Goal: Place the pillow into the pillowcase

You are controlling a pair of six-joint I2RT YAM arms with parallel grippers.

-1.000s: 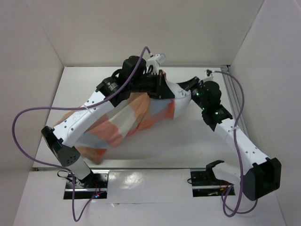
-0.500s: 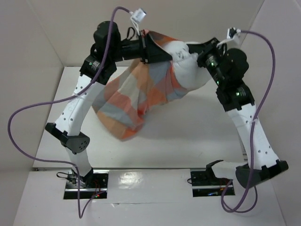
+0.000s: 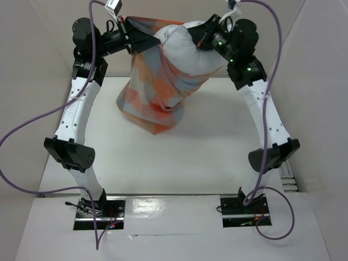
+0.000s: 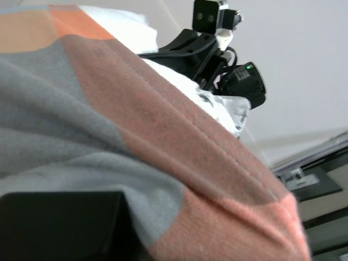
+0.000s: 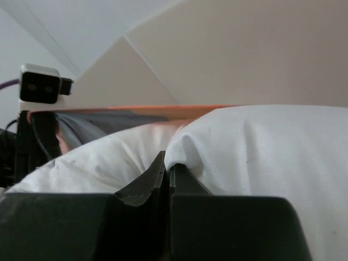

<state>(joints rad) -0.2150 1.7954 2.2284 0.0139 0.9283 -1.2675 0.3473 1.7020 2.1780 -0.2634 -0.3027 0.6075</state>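
Note:
Both arms are raised high at the back. The checked orange, grey and tan pillowcase (image 3: 155, 92) hangs down from them, its lower end just above the table. Out of its upper opening bulges the white pillow (image 3: 187, 51). My left gripper (image 3: 130, 35) is shut on the pillowcase's upper left edge; in the left wrist view the pillowcase (image 4: 163, 163) drapes over the black finger (image 4: 60, 225) and hides the jaws. My right gripper (image 3: 205, 41) is shut on a fold of the pillow (image 5: 261, 147), pinched at the right gripper's tips (image 5: 168, 163). Behind it the pillowcase rim (image 5: 109, 117) shows.
The white table (image 3: 217, 147) lies below the hanging bundle, boxed in by the pale left wall (image 3: 32, 81) and right wall (image 3: 321, 81). Purple cables (image 3: 32, 125) loop from both arms. The arm bases (image 3: 242, 209) sit at the near edge.
Both arms have swung up and back, lifting the pillowcase and pillow off the table. The bundle now hangs nearly upright instead of lying slanted. Both grips have held.

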